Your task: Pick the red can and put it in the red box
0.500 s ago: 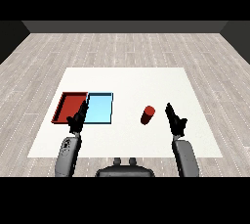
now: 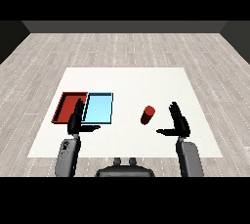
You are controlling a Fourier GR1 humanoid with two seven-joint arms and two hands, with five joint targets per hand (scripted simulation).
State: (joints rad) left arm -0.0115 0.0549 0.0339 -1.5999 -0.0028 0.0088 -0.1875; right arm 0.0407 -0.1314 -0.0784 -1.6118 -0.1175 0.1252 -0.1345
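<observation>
Broad bare stretch of white table (image 2: 127, 78) beyond the trays and the can, running to the far edge; narrower bare strip along the near edge between the two hands. Near the table's left edge, a red tray (image 2: 65, 106) and a light blue tray (image 2: 100, 108), side by side and touching along their long sides, both showing only bare floors inside. Right of the trays, across an open gap of table, a red can (image 2: 147, 115), well apart from the blue tray and nearer the right hand than the left. Upright rather than tilted, long axis only seeming to slant from lower left to upper right. Just right of the can, not touching it, the right hand (image 2: 179, 122): fingers straight and pointing up and away, thumb stretched out leftward below the can, nothing held. At the near edge of the trays, the left hand (image 2: 76, 122): fingers straight, overlapping the seam between red and blue trays, thumb spread toward the right, holding nothing. Grey forearms rising from both lower corners.
</observation>
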